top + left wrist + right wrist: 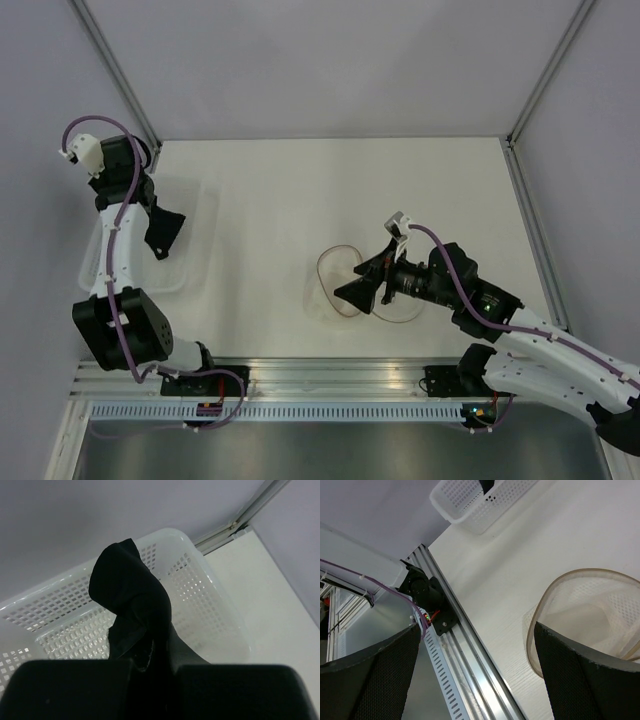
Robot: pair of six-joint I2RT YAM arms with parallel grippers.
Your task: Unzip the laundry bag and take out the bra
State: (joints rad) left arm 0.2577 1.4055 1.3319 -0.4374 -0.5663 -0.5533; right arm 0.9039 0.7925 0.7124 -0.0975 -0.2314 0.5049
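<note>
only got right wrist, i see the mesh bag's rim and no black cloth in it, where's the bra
observer: the left gripper has it. The bra is pinched between its fingers.
operator: over the table or what
observer: over the white basket, above its inside. I cannot tell whether the cloth touches the basket floor.
operator: ok and where am i sitting on the bag
observer: from the top view, the right gripper is open over the middle of the laundry bag, which stands open on the table.
</note>
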